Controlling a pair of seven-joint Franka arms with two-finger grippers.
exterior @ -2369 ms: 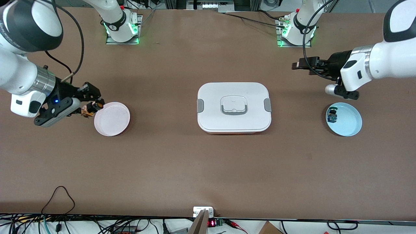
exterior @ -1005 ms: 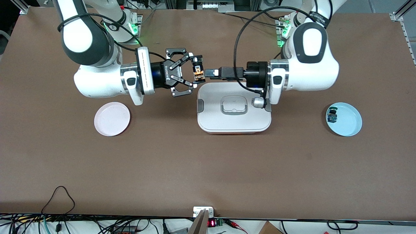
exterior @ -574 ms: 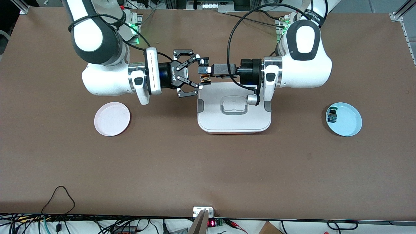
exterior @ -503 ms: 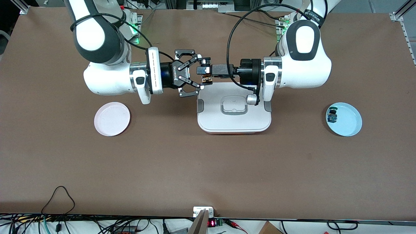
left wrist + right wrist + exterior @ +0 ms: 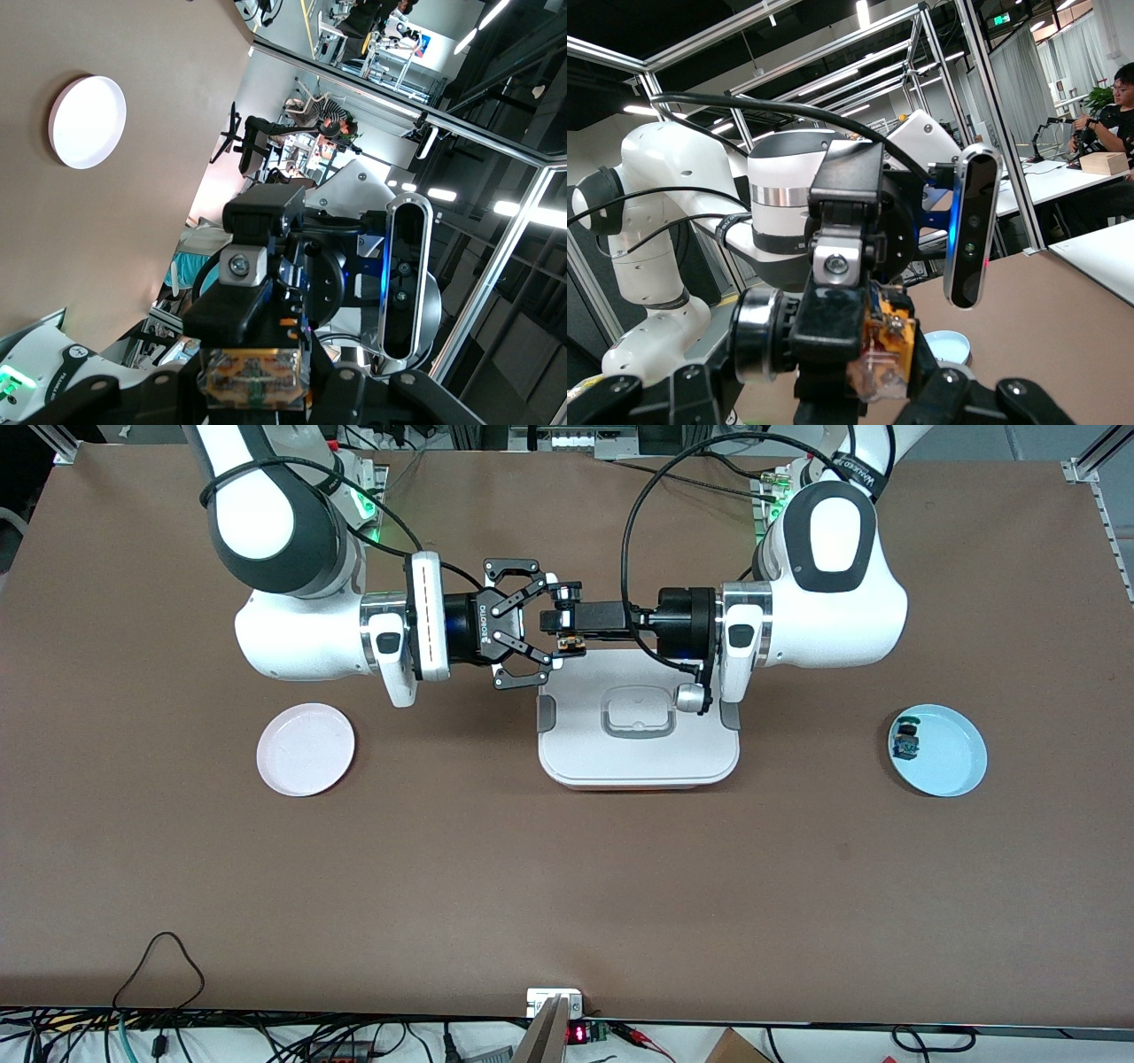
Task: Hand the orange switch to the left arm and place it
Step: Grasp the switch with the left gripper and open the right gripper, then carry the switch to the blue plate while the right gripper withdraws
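The orange switch [image 5: 567,640] hangs in the air between both grippers, over the edge of the white box [image 5: 638,757] that lies farthest from the front camera. My right gripper [image 5: 560,622] reaches in from the right arm's end and is shut on it. My left gripper [image 5: 574,623] meets it head-on, turned a quarter turn, and its fingers close on the switch's other two sides. The switch's yellowish body shows at the bottom of the left wrist view [image 5: 257,381] and in the right wrist view [image 5: 890,350], flanked by black fingers.
A pink plate [image 5: 305,749] lies toward the right arm's end and shows in the left wrist view [image 5: 87,121]. A blue plate [image 5: 957,766] with a small blue-and-green switch [image 5: 905,741] lies toward the left arm's end and shows in the right wrist view [image 5: 948,343].
My right gripper carried the switch from beside the pink plate up to the box. My left gripper came from above the blue plate to meet it. Both have since drifted slightly toward the left arm's end.
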